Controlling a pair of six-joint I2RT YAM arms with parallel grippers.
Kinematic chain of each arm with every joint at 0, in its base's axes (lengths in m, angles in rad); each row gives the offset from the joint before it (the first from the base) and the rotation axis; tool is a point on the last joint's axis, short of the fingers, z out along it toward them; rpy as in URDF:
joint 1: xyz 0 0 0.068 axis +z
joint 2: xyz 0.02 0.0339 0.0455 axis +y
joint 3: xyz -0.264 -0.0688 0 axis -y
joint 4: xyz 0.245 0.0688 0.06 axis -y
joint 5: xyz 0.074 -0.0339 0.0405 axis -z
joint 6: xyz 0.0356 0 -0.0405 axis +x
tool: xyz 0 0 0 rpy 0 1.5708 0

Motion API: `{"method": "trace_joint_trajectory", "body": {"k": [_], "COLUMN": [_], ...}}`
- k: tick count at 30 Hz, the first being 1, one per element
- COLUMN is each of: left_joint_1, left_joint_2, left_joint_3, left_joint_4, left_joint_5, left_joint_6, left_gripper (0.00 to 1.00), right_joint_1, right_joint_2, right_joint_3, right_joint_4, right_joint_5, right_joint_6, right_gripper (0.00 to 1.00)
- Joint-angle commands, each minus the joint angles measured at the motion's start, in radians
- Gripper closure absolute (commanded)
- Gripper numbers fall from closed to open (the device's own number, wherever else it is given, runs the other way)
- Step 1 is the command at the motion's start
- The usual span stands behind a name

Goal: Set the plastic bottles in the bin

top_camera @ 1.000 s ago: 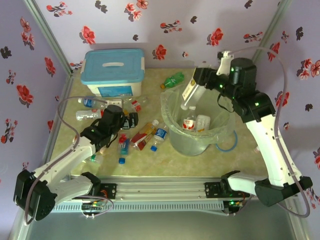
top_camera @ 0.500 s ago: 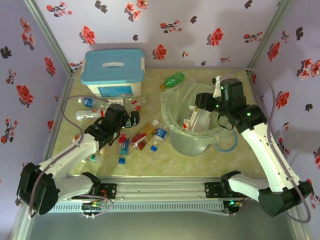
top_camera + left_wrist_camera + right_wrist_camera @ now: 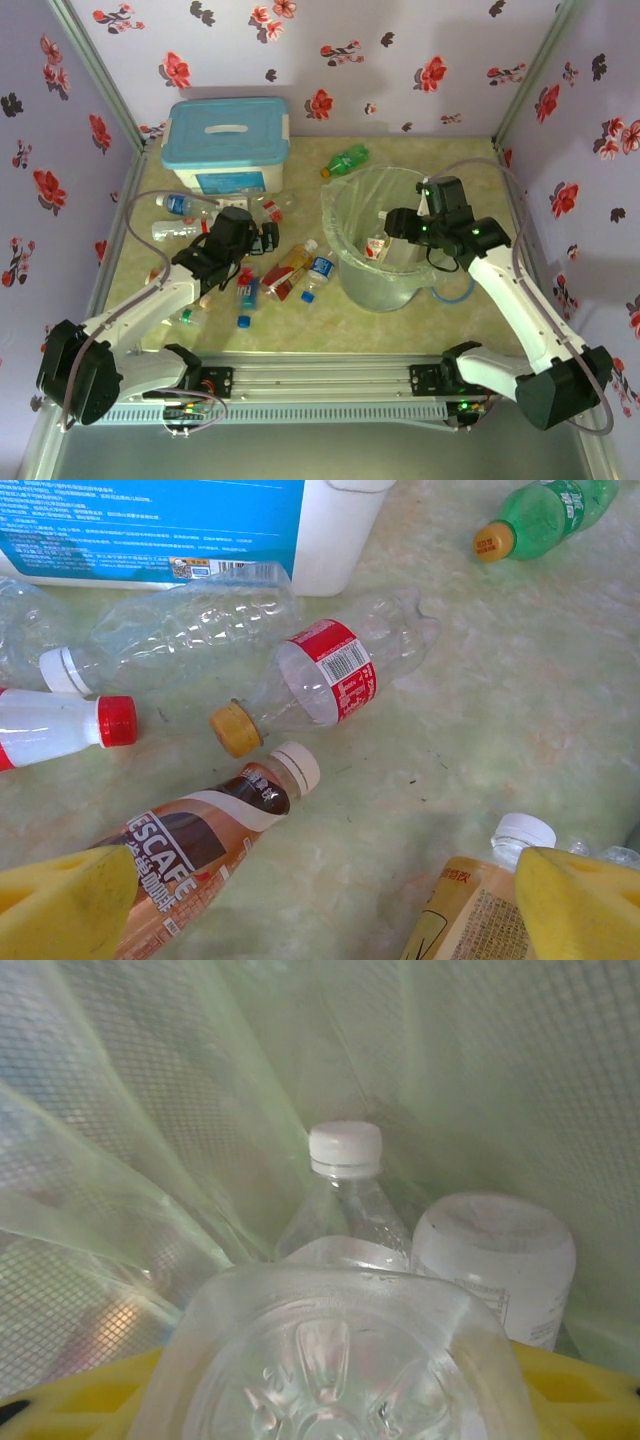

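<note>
My right gripper (image 3: 396, 228) reaches down inside the bin (image 3: 332, 206) and is letting go of a clear plastic bottle (image 3: 340, 1360), whose ribbed base sits between the yellow fingers (image 3: 80, 1390). Below it in the bin (image 3: 150, 1110) lie a white-capped clear bottle (image 3: 345, 1210) and a white bottle (image 3: 495, 1260). My left gripper (image 3: 262, 240) hovers open over bare table (image 3: 330, 910), between a brown coffee bottle (image 3: 190, 840) and an orange-labelled bottle (image 3: 470, 910). A red-labelled clear bottle (image 3: 330, 675), a crushed clear one (image 3: 190, 630), a red-capped one (image 3: 60, 725) and a green one (image 3: 545, 515) lie beyond.
A white box with a light-blue lid (image 3: 228, 145) stands at the back left, bottles lying along its front. More bottles (image 3: 318, 270) lie between my left gripper and the bin. A blue hose loop (image 3: 462, 290) sits by the bin's right side.
My right arm has come down from above the bin's rim into the bin and is letting go of the clear bottle. The left gripper has edged slightly forward over the bottles.
</note>
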Motion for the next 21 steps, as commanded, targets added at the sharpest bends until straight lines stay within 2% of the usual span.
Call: {"method": "trace_joint_trajectory", "body": {"k": [1, 4, 7, 10, 21], "left_joint_1": [0.013, 0.017, 0.018, 0.017, 0.028], "left_joint_2": [-0.001, -0.001, 0.001, -0.002, -0.013], "left_joint_3": [0.004, 0.003, 0.004, 0.002, 0.002], "left_joint_4": [0.017, 0.018, 0.018, 0.012, -0.022], "left_joint_5": [-0.025, -0.024, -0.024, -0.023, -0.027], "left_joint_6": [-0.007, -0.007, -0.013, -0.022, -0.036], "left_gripper": [0.03, 0.03, 0.03, 0.03, 0.03], "right_joint_1": [-0.004, -0.005, -0.004, -0.004, -0.004], "right_joint_2": [-0.021, -0.029, -0.028, -0.039, -0.081], "right_joint_3": [-0.035, -0.024, -0.003, 0.021, 0.070], "right_joint_4": [0.042, 0.047, 0.037, 0.036, 0.129], "right_joint_5": [-0.018, 0.000, 0.010, 0.015, 0.001], "right_joint_6": [0.034, 0.027, 0.007, -0.011, -0.048], "right_gripper": [0.31, 0.24, 0.12, 0.07, 0.06]}}
